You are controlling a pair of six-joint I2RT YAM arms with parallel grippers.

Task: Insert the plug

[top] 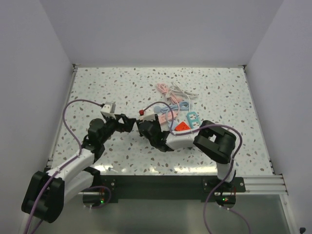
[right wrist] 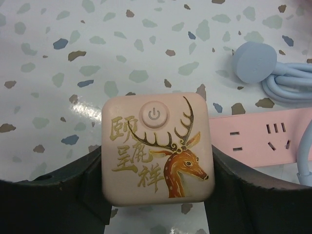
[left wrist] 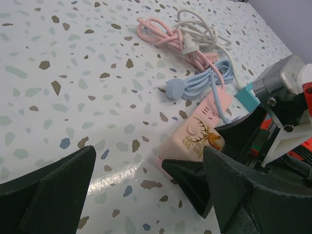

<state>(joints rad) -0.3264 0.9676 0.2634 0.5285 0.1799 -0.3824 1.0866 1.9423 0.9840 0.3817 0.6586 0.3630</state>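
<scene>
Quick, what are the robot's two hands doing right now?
Left gripper: open, holding nothing.
Right gripper: shut on the pink cube-shaped plug.

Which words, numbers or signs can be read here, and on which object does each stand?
"鹿呈祥" in gold, preceded by one character I cannot read surely: on the pink cube-shaped plug, beside a deer drawing.
Power symbol: on its round button.
No other text shows.
</scene>
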